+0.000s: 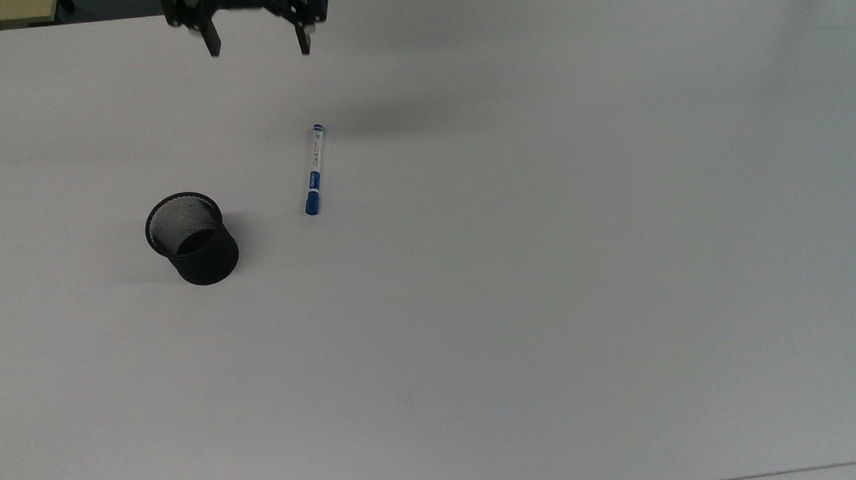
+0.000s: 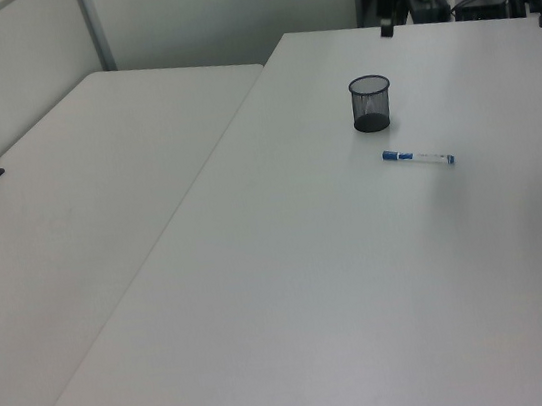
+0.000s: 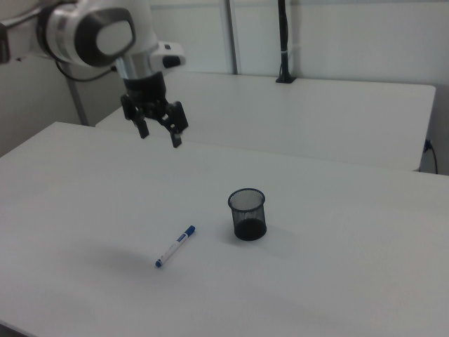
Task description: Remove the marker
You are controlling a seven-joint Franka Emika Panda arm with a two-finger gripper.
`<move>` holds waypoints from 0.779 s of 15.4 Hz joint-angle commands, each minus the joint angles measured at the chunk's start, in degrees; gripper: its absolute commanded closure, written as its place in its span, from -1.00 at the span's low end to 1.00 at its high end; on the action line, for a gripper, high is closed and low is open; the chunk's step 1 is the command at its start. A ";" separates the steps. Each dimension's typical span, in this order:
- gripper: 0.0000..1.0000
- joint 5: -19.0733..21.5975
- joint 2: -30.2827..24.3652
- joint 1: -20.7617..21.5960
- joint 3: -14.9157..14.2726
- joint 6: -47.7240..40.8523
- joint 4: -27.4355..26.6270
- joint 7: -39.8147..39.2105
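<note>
On the white table (image 1: 553,299) the marker (image 1: 313,170) lies flat on its side, out of the black mesh cup (image 1: 193,239) and a little way off from it; in the top view it sits at about two o'clock from the cup, its blue cap end toward six o'clock and its far end toward twelve. In the right view the same marker (image 3: 175,246) lies at about eight o'clock from the cup (image 3: 248,214), apart from it and touching nothing else. My gripper (image 1: 254,37) hangs high above the table at roughly eleven o'clock from the marker in the top view, fingers spread wide and empty; the right view shows it (image 3: 161,133) well clear of both things. Judging by how things lie, the marker is already out, so the risks left are small ones. A round barrel on a smooth top can roll (nothing beside it would stop it), and a bump to the table or a low sweep of my arm could send it toward the cup or the table's edge. If I came down again over this spot with my fingers wide, one finger could clip the cup's rim and tip it, since it looks like light mesh. The safer course, as I judge it, is to keep my height and stay away from both.
</note>
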 commanded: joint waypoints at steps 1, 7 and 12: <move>-1.00 -0.80 -5.52 -0.23 -0.25 -6.44 -0.54 3.35; -1.00 -2.37 -4.40 -2.96 -0.16 -3.93 -0.10 -0.41; -1.00 -3.08 -2.63 -3.40 0.01 -3.37 1.66 -0.95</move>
